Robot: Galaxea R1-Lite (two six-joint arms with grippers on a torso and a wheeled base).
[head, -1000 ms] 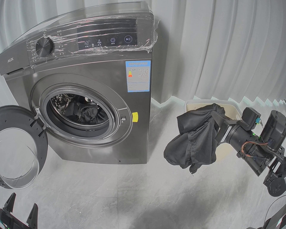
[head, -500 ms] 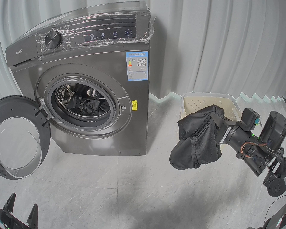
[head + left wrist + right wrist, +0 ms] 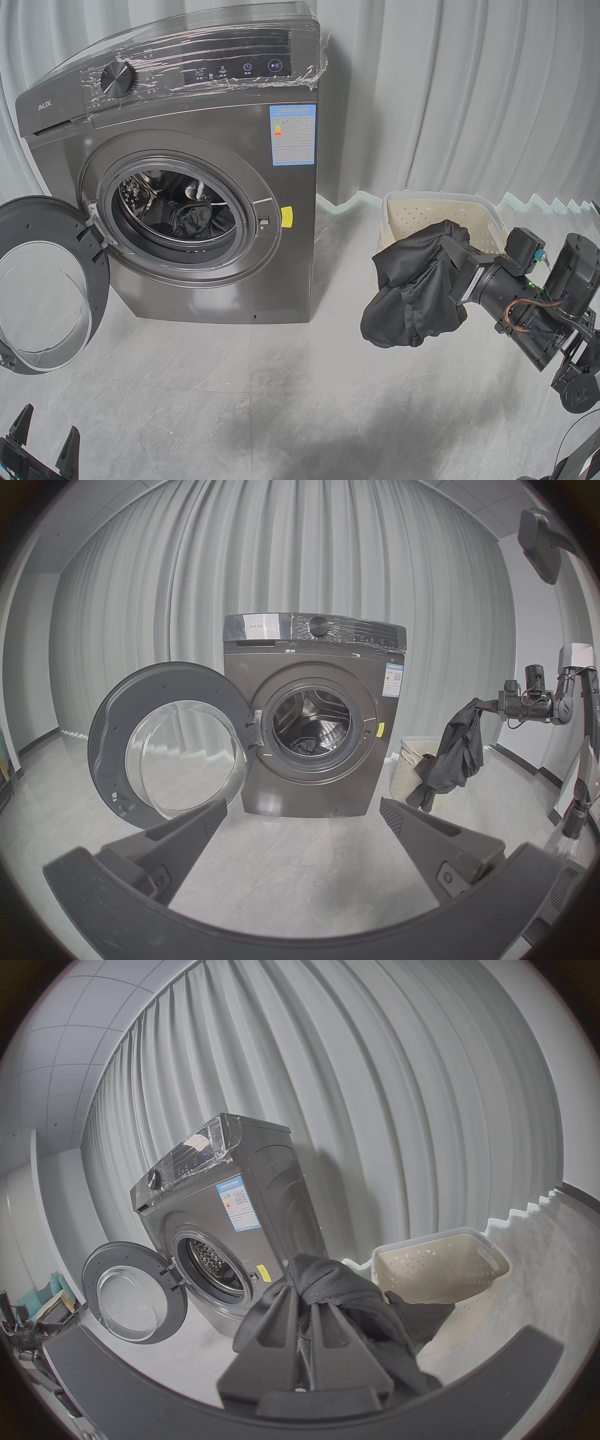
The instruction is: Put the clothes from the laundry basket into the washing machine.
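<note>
Bright, even light glints off the wrap (image 3: 206, 59) on the washing machine (image 3: 294, 187); wrist views bow, corners dark.

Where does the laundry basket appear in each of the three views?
Head view: laundry basket on the floor, right of the washing machine, partly behind the black garment.
Left wrist view: laundry basket beside the washing machine, partly hidden by the black garment.
Right wrist view: laundry basket beyond the black garment, near the curtain.
Shared landmark: the washing machine, door open.
</note>
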